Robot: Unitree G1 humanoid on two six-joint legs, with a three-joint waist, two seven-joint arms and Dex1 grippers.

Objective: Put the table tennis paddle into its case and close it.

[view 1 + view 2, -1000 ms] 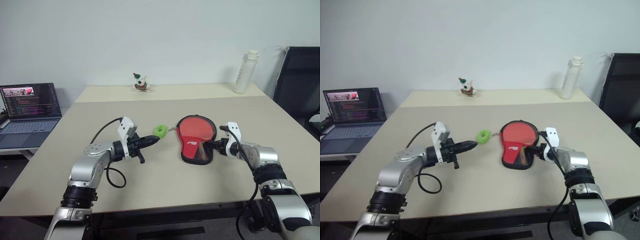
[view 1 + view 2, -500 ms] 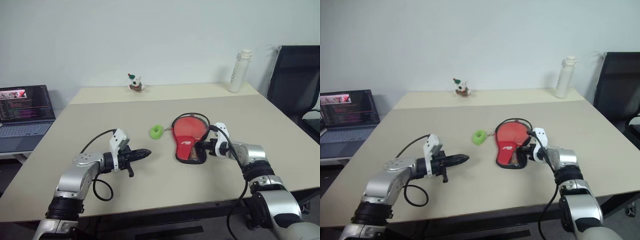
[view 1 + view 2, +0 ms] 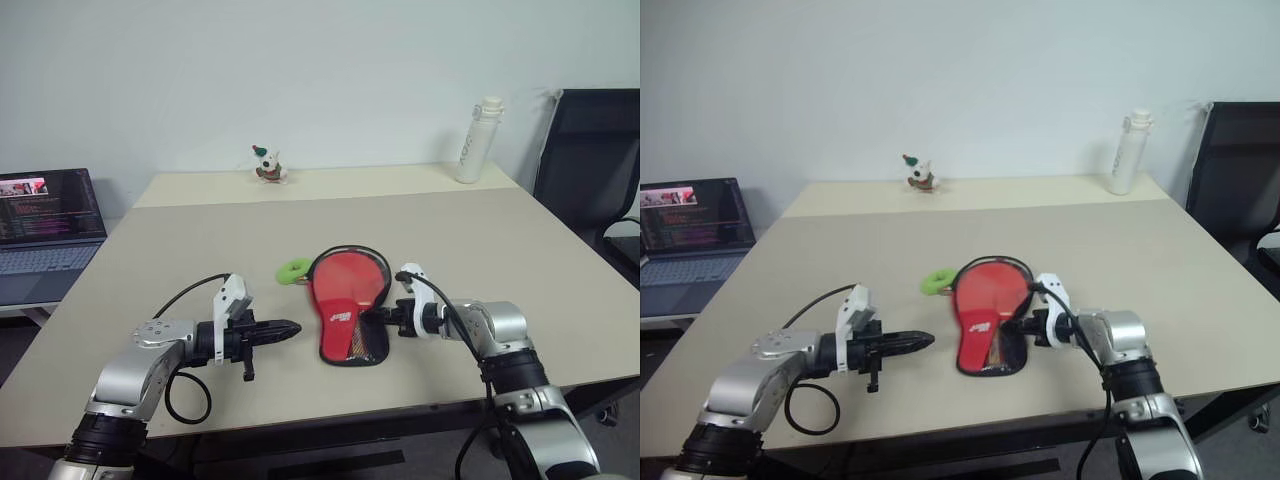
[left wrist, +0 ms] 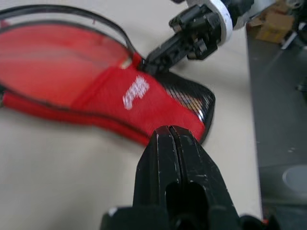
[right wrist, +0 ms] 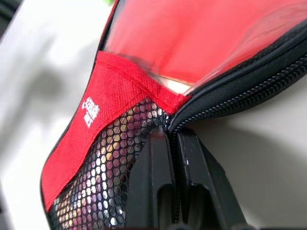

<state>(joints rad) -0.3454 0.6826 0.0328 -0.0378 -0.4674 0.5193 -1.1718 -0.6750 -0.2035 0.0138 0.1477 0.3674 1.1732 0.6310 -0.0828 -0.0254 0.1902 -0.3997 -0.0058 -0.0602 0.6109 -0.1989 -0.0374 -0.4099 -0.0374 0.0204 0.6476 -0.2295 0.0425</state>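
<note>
Near table edge, left side: left pincer (image 3: 285, 328) pressed together, holding nothing, tips aimed at the case, just short of it.
Right pincer (image 3: 372, 316): was spread a second ago, now pinching the zipper seam of the case at the neck, where mesh pocket meets red face.
Change: case has slid across the beige table (image 3: 470, 240) toward the left arm and nearer the front edge; right arm came along with it.
Case: paddle-shaped soft pouch, red face with white logo and mesh pocket up, black zip rim (image 3: 344, 300); lies flat mid-table between both pincers.
Axis: long axis runs near-to-far; narrow handle end toward the robot, round end away.
Paddle: red-faced bat (image 5: 192, 38) seems already inside; pale handle glimpsed at the neck in the right wrist view.
Zip: round end rim gapes, so not closed yet.
Meaning: grip looks set to pull the zip shut; insertion likely done.
Beyond case: green ring-shaped tag (image 3: 293, 270) at the round end.
</note>
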